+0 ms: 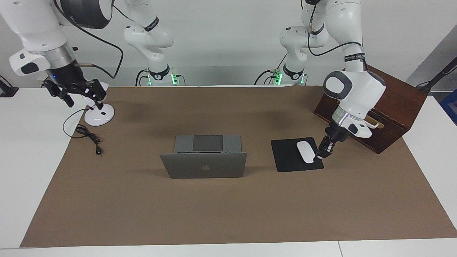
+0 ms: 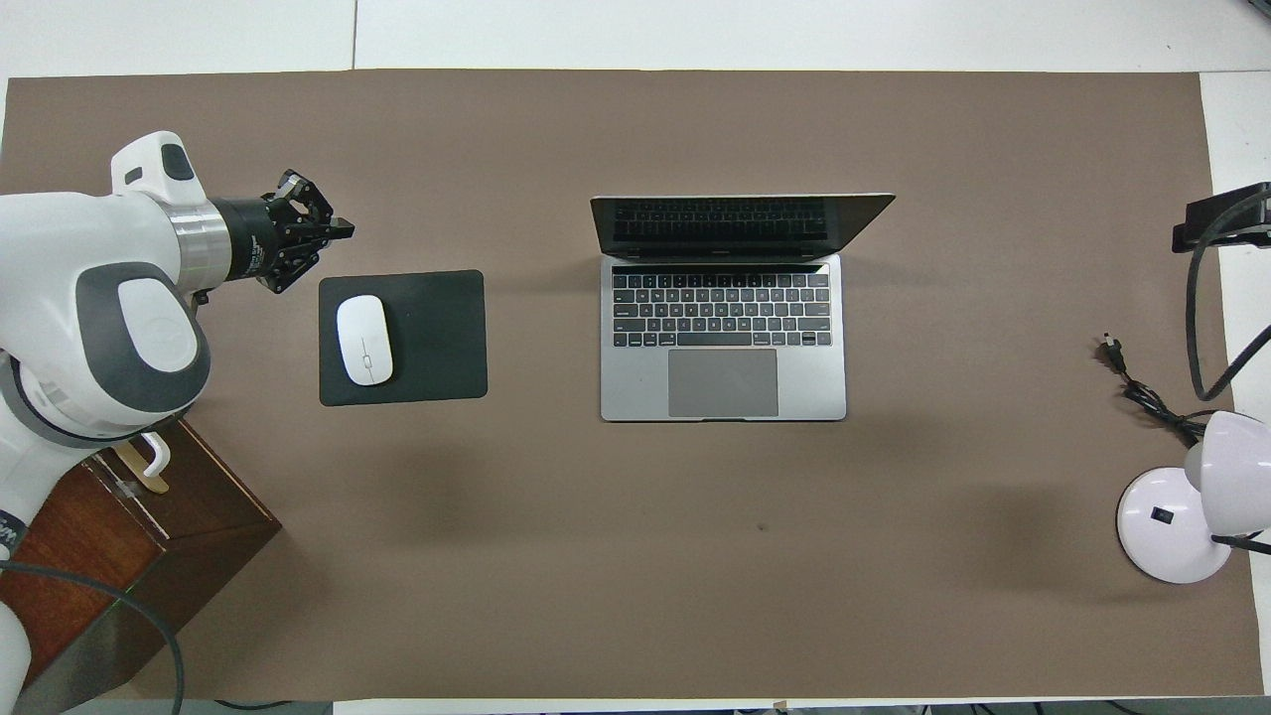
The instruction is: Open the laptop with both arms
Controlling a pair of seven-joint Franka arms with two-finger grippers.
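Observation:
The silver-grey laptop (image 1: 203, 166) (image 2: 723, 338) stands open in the middle of the brown mat, lid upright, with the keyboard and trackpad facing the robots. My left gripper (image 1: 319, 156) (image 2: 343, 230) hangs low by the edge of the black mouse pad that faces the wooden box, well apart from the laptop. My right gripper (image 1: 84, 103) is open and empty, raised beyond the desk lamp at the right arm's end of the table. In the overhead view only a dark part of it (image 2: 1221, 214) shows at the edge. Neither gripper touches the laptop.
A black mouse pad (image 1: 285, 157) (image 2: 437, 333) with a white mouse (image 1: 305, 151) (image 2: 364, 340) lies beside the laptop. A dark wooden box (image 1: 389, 96) with a white handle stands at the left arm's end. A white desk lamp (image 2: 1172, 521) and a black cable (image 1: 89, 137) lie at the right arm's end.

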